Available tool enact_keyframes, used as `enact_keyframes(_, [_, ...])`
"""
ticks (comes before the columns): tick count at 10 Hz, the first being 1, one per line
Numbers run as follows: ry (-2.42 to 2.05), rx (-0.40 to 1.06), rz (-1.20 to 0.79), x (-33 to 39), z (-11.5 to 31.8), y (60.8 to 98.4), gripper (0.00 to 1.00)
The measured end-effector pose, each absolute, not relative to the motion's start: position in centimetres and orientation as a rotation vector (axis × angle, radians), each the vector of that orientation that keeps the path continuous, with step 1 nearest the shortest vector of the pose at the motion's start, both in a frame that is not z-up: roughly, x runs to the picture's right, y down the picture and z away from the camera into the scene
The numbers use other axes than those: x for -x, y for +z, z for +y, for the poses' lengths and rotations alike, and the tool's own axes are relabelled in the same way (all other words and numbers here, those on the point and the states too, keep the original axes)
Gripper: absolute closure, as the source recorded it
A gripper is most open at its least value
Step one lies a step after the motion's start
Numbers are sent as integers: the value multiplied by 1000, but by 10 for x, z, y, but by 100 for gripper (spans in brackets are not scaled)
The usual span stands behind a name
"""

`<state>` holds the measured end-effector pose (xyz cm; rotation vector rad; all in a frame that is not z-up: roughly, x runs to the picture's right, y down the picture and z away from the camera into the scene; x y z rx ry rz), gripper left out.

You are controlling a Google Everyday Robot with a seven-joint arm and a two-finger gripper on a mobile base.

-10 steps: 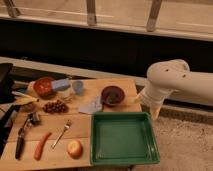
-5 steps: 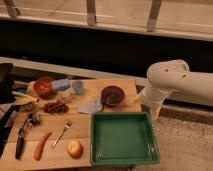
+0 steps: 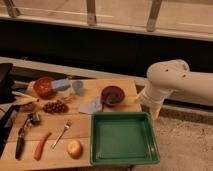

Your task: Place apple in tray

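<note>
The apple [image 3: 75, 148], small, round and yellow-orange, lies on the wooden table [image 3: 100, 85] near its front edge. The green rectangular tray [image 3: 124, 137] stands just to the right of the apple, empty, at the table's front right. My white arm [image 3: 172, 80] reaches in from the right. Its gripper [image 3: 151, 106] hangs at the arm's lower end beside the table's right edge. It is above the tray's far right corner and far from the apple. It holds nothing that I can see.
A carrot [image 3: 41, 145] and a fork [image 3: 61, 134] lie left of the apple. Dark red grapes [image 3: 55, 106], a dark red bowl [image 3: 112, 95], a blue cloth [image 3: 91, 105], an orange bowl [image 3: 44, 86] and a black tool [image 3: 20, 142] are further back and left.
</note>
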<state>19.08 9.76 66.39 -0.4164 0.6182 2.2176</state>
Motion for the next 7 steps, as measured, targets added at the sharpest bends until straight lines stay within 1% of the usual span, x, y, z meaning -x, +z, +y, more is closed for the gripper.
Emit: enact_keyframes(7, [2178, 405, 593, -187, 96, 659, 26])
